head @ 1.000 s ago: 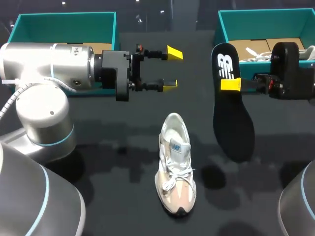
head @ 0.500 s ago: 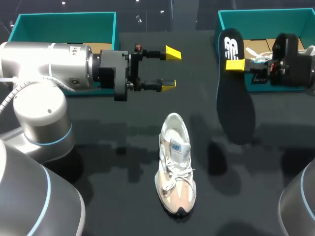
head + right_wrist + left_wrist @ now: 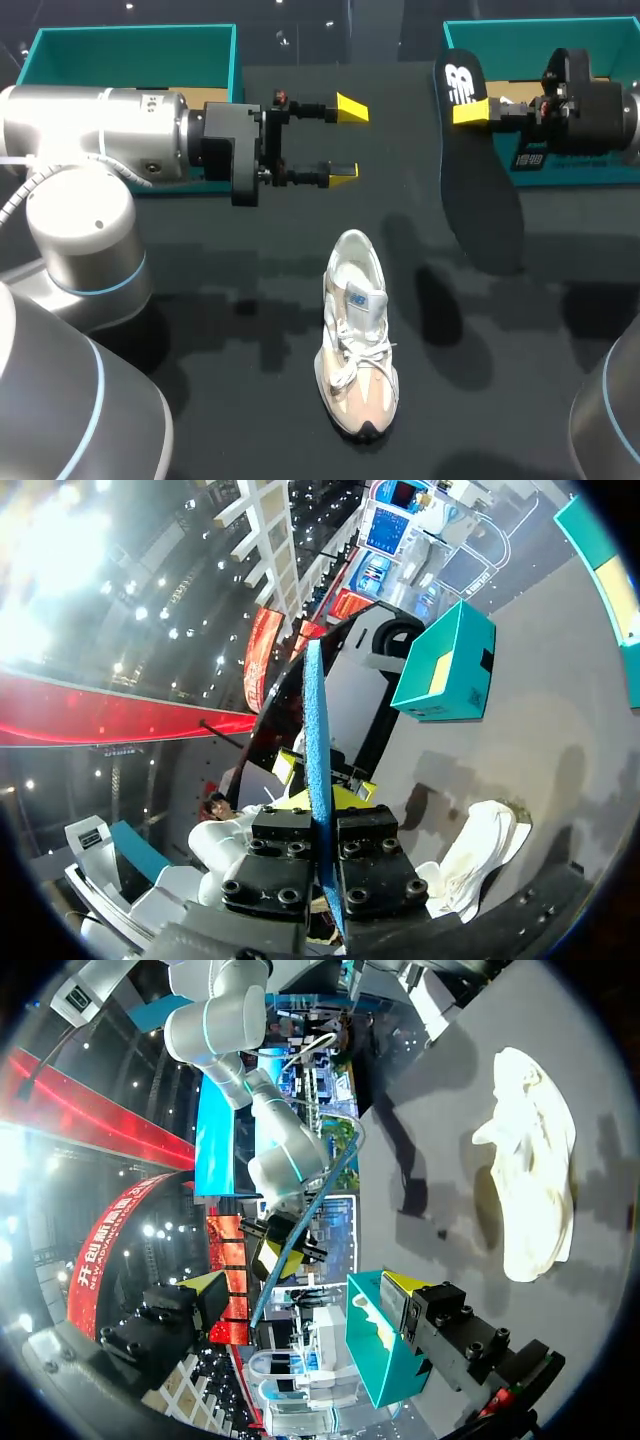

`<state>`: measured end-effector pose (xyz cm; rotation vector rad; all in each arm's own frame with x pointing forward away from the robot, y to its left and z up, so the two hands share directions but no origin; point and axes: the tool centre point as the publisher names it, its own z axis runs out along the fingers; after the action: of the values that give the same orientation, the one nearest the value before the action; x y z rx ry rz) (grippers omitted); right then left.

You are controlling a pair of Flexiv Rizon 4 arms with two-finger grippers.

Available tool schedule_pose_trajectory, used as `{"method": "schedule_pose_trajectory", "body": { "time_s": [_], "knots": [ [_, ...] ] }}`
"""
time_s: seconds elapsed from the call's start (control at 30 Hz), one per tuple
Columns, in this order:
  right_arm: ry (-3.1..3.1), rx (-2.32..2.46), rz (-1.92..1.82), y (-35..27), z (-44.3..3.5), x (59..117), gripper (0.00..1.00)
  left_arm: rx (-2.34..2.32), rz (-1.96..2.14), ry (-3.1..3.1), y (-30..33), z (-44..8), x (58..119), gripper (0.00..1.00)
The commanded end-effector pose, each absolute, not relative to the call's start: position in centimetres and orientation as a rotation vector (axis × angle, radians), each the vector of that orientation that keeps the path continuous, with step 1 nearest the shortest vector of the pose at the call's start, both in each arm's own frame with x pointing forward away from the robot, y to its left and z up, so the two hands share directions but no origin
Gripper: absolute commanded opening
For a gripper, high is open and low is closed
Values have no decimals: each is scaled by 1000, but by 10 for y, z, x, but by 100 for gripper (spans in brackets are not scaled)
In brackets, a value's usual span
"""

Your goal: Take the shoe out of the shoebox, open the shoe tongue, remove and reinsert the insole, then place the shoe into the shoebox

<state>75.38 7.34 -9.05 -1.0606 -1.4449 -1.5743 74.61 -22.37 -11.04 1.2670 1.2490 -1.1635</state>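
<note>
Dark tabletop (image 3: 200, 330) carries a pale shoe (image 3: 357, 335) at its middle, upright on its sole with the toe toward the robot, well apart from the teal left box (image 3: 130, 30) and right box (image 3: 540, 25) at the far corners. At the right box's inner wall the right pincer (image 3: 466, 112) is clamped on the black insole (image 3: 480, 200) near its heel end, holding it in the air with the rest hanging out over the tabletop. Beyond the shoe the left pincer (image 3: 348, 140) hangs above the surface, yellow tips apart and holding nothing.
</note>
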Motion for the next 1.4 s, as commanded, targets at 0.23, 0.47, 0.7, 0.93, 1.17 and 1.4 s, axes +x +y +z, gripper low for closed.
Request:
{"method": "schedule_pose_trajectory", "body": {
  "time_s": [0.23,0.47,0.7,0.93,1.17,1.4],
  "knots": [
    [-1335,-1157,-1392,105,-112,797,0,1284,-1190,1262,-246,-114,747,100],
    [-1335,-1157,-1392,105,-112,797,0,1284,-1190,1262,-246,-114,747,100],
    [-1245,-1212,-1326,112,-115,799,0,1244,-1165,1270,-255,-123,754,100],
    [-1141,-1297,-1276,120,-119,797,0,1209,-1149,1279,-266,-128,763,100],
    [-1084,-1351,-1281,128,-125,797,0,1175,-1164,1283,-270,-129,767,100],
    [-1054,-1360,-1272,137,-127,799,0,1163,-1163,1290,-275,-136,769,73]
  ]
}}
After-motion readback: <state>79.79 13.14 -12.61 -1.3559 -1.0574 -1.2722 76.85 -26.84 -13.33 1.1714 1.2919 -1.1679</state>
